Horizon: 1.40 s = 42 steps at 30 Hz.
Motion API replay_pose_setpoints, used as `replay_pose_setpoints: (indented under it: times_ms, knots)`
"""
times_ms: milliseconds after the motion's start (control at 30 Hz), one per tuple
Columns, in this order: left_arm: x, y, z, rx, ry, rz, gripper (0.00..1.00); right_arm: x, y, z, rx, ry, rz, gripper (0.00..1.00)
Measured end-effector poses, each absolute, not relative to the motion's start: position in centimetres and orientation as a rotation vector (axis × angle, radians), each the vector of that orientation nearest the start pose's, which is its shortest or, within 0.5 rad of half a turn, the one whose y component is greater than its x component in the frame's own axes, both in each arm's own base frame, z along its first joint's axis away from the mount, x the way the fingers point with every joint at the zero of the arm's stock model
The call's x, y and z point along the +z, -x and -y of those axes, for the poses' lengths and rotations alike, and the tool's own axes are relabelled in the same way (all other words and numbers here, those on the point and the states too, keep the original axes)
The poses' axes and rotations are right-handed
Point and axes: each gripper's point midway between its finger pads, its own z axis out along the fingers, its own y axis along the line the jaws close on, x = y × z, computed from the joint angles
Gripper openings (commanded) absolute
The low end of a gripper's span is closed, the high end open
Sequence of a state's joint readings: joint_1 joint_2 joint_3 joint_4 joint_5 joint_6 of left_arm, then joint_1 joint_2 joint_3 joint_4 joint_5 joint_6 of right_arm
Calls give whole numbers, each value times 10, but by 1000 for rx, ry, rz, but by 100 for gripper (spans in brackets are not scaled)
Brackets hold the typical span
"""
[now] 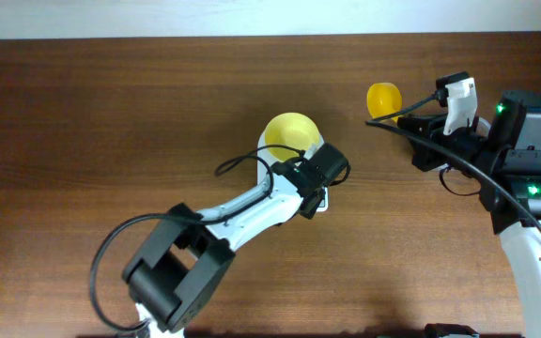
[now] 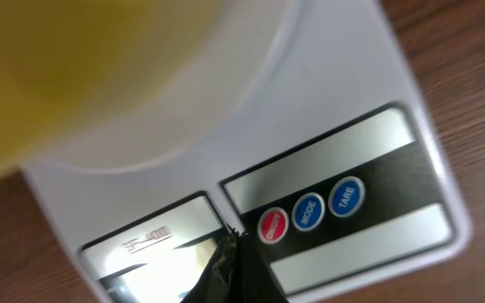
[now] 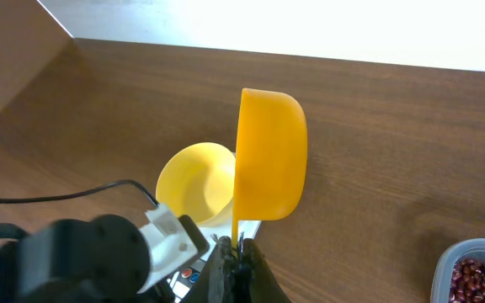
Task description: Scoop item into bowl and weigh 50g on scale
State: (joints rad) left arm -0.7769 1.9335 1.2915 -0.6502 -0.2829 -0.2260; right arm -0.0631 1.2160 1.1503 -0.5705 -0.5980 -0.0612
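Beans [image 3: 478, 278] sit in the clear tub [image 3: 441, 259] at the bottom-right corner of the R wrist view, well apart from the bowl [image 1: 291, 134]. None seen in the bowl or on the table. Bowl stands on the scale [image 2: 352, 84], over the platform end, leaving the display [image 2: 154, 244] and btns uncovered. Scoop [image 3: 269, 156] hangs edge-on in the air near the bowl, on its right. Its handle is pinched in the R gripper [image 3: 238, 252], jaws clamped on it. It looks empty, but its inside doesn't show from the wrist. L gripper [image 2: 234, 251] has its jaws pressed together w/ nothing between, tip right by the red btn [image 2: 274, 225] at the corner of the display.

Step in hand, prob: wake or zero the scale w/ the bowl already on. To do it well, come straight down on one btn only, light tap, no sideways push. The scale looks light and could slide or nudge the bowl. Readout too blurred to read, so check it once the tip lifts off.

Room: open wood table [image 1: 111, 113] left of and in front of the scale; the far edge runs beyond bowl and scoop. L arm lies across the near side of the scale, so the scoop should come in from the right or above. Tub is mostly hidden under the R gripper in the overhead view, so R arm's path to the beans can't be judged there
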Motion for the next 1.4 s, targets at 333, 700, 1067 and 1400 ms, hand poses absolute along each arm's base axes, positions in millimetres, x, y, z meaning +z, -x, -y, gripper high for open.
replay_pose_setpoints:
  times_ms: [333,700,1067,1400]
  knots:
    - [198,-344,231,-79,-452,-2358,0,277,-356,-74,584,326,-2114,4]
    - [187,-344,204,26,-502,-2417,0,279,-370,-74,569,338,-2073,4]
    - [54,-307,262,184,-892,-2603,0,273,-366,-74,582,328,-2107,4]
    - [33,-320,272,167,-782,-2608,0,272,-366,-74,583,327,-2110,4]
